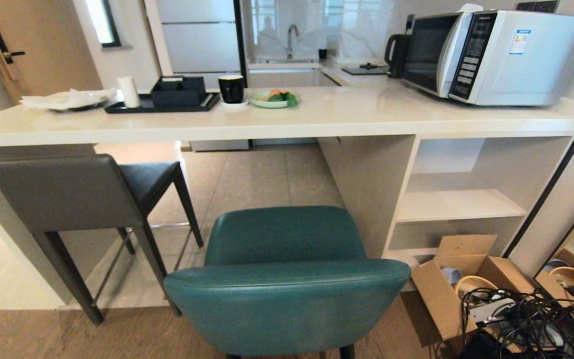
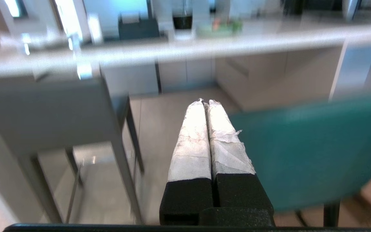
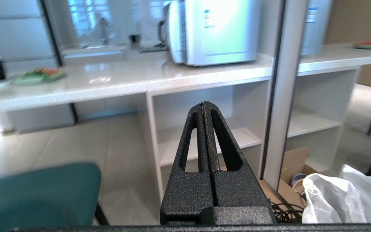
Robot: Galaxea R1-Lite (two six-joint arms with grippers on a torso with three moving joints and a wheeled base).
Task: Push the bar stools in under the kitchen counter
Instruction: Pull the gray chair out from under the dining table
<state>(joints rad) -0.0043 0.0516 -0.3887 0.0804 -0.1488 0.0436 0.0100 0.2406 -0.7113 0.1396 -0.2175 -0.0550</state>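
Note:
The grey bar stool (image 1: 68, 197) stands at the left, its seat partly under the white kitchen counter (image 1: 287, 119). Nearer to me, in the middle, stands the teal bar stool (image 1: 287, 279), out in front of the counter with its back towards me. Neither arm shows in the head view. My left gripper (image 2: 205, 102) is shut and empty, pointing level between the grey stool (image 2: 50, 112) and the teal stool (image 2: 308, 148), clear of both. My right gripper (image 3: 203, 103) is shut and empty, aimed at the counter's open shelves (image 3: 204, 138), with the teal stool (image 3: 37, 193) off to one side.
On the counter sit a microwave (image 1: 491, 55), a black tray (image 1: 162, 102), a black cup (image 1: 231, 89) and a green plate of food (image 1: 273, 98). An open cardboard box (image 1: 461, 289) and tangled black cables (image 1: 531, 319) lie on the floor at the right.

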